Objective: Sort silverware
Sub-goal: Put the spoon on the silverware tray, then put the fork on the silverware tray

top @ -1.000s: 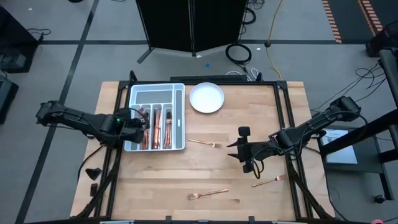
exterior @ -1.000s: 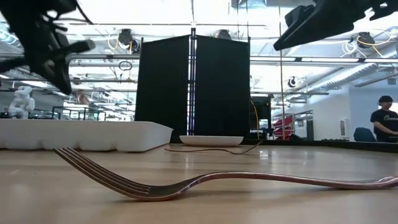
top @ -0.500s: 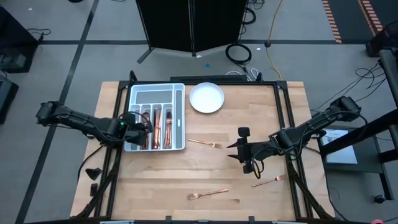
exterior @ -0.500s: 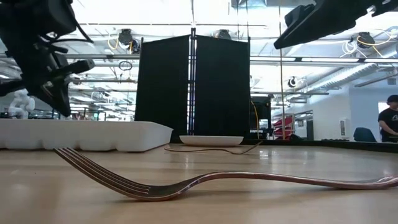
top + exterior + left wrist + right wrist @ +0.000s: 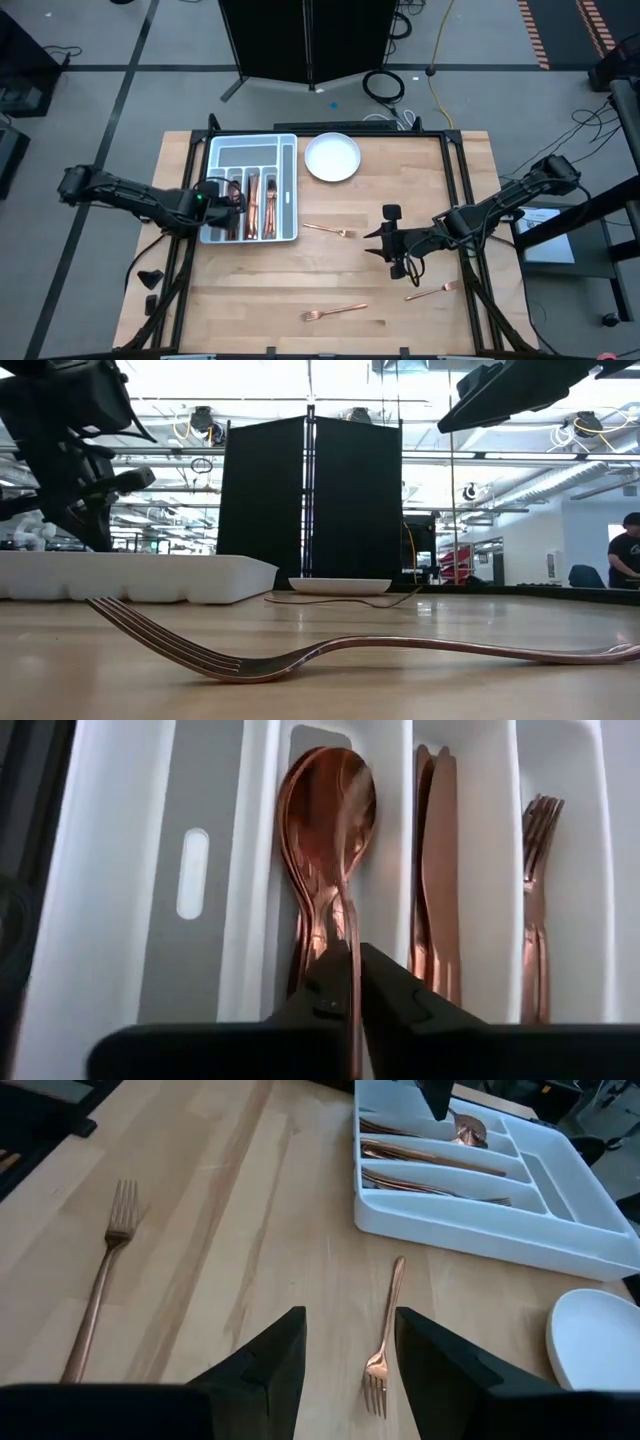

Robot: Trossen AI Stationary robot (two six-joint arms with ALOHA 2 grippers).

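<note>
Copper spoons (image 5: 325,850) nested in one tray slot, knives (image 5: 434,870) in the next, forks (image 5: 538,910) beyond. Left gripper (image 5: 353,982) poised just above the spoon handles, fingers pressed together, a spoon's handle between them. Three loose forks on the wooden table (image 5: 420,310): one (image 5: 329,230) near the cutlery tray (image 5: 291,190), one (image 5: 334,312) at the front edge, one (image 5: 432,293) by the right gripper (image 5: 399,262). Right gripper hovering mid-table, fingers apart, empty. White plate (image 5: 332,157) beside the tray. Black partition (image 5: 310,500) behind.

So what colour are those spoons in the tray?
Shiny copper, rose-gold spoons; the left wrist view shows them best.
</note>
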